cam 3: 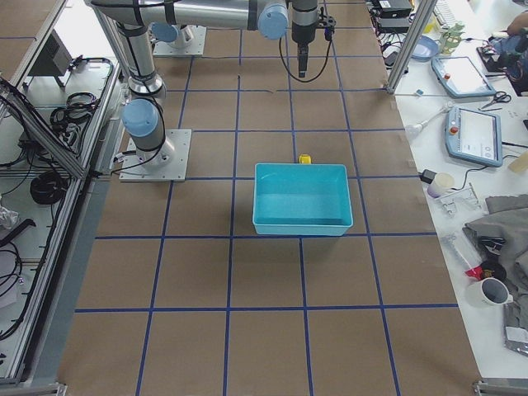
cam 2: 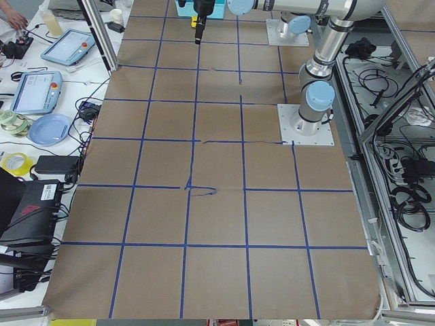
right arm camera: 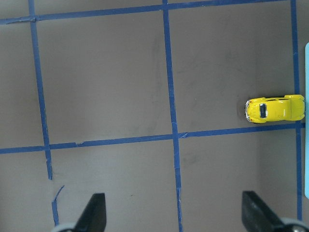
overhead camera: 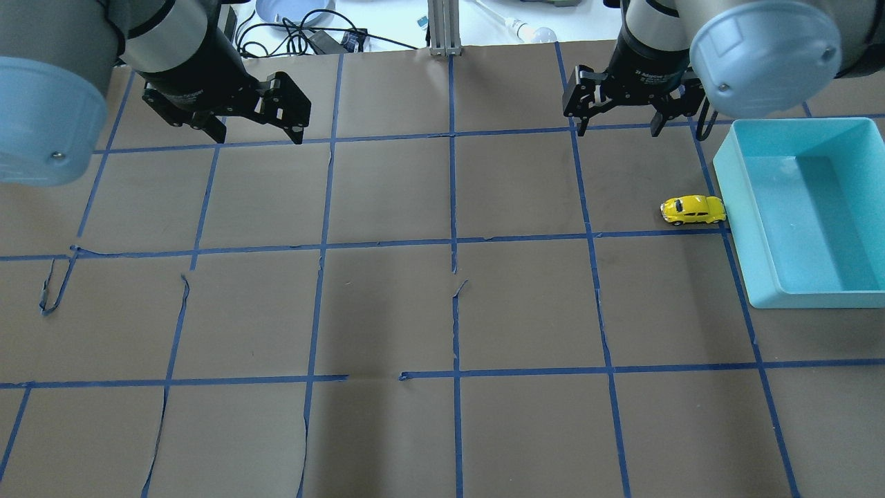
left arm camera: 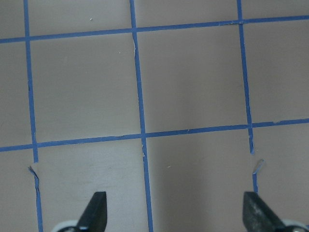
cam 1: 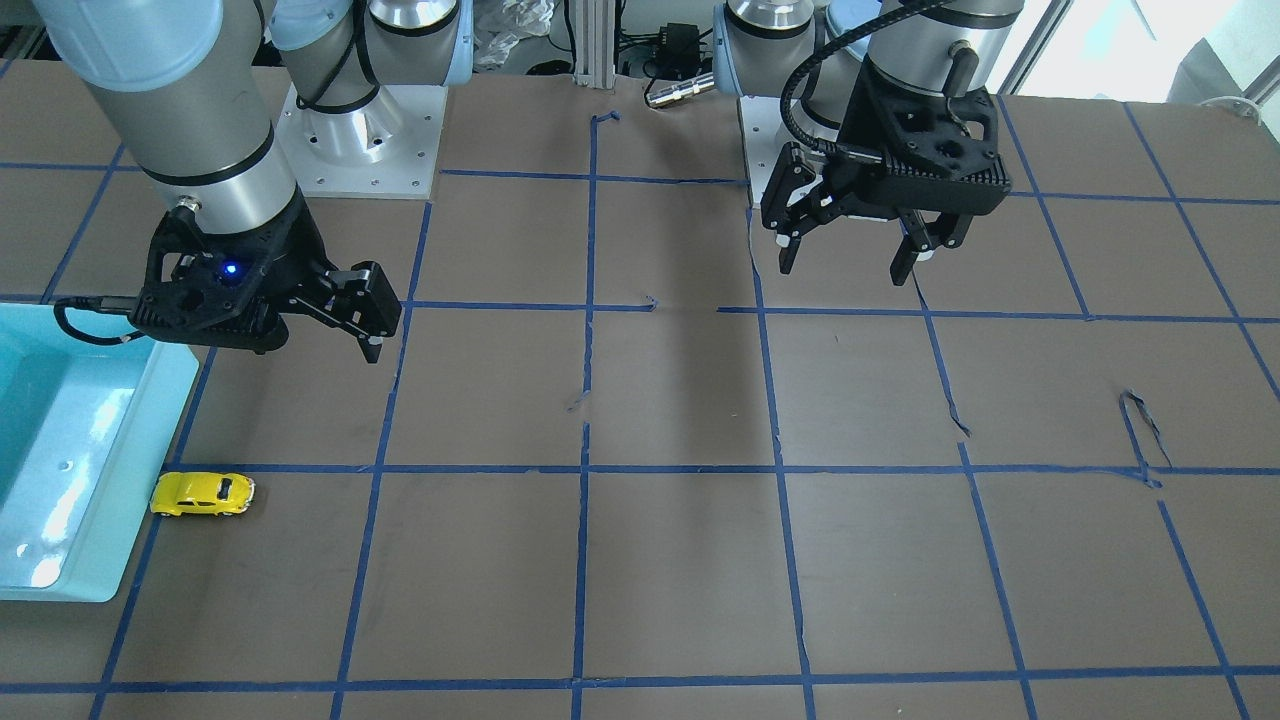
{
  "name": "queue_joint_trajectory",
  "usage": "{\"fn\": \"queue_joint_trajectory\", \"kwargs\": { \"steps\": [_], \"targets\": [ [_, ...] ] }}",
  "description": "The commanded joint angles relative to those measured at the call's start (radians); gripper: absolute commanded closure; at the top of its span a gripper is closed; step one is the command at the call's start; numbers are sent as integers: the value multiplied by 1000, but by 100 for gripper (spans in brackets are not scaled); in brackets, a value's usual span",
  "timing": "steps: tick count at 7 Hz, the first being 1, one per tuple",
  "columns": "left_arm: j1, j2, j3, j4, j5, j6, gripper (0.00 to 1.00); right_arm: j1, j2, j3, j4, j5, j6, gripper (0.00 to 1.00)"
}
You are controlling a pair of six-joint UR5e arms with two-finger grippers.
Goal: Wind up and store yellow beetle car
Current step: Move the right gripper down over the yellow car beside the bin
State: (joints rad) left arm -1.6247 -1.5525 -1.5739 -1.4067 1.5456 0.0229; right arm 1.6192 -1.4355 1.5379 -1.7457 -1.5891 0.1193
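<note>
The yellow beetle car (overhead camera: 693, 210) sits on the table (overhead camera: 415, 311) at the right, just beside the blue bin (overhead camera: 747, 228)'s left wall. The right claw (overhead camera: 619, 128) hangs near it, a bit farther back, fingers wide apart and empty. The left claw (overhead camera: 257, 133) hangs far left, fingers apart too.

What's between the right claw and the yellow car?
Only bare brown table lies between the right claw and the yellow car; the overhead view shows it.
</note>
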Motion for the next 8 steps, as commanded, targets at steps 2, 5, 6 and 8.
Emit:
{"fn": "queue_joint_trajectory", "kwargs": {
  "steps": [2, 5, 6, 8],
  "targets": [
    [2, 0, 0, 0, -1, 0, 0, 2, 3, 7, 12, 1, -4, 0],
    [0, 0, 0, 0, -1, 0, 0, -62, 30, 71, -17, 0, -185, 1],
    [0, 0, 0, 0, 1, 0, 0, -132, 32, 106, -59, 0, -405, 1],
    [3, 0, 0, 0, 1, 2, 0, -299, 39, 256, -220, 3, -768, 0]
  ]
}}
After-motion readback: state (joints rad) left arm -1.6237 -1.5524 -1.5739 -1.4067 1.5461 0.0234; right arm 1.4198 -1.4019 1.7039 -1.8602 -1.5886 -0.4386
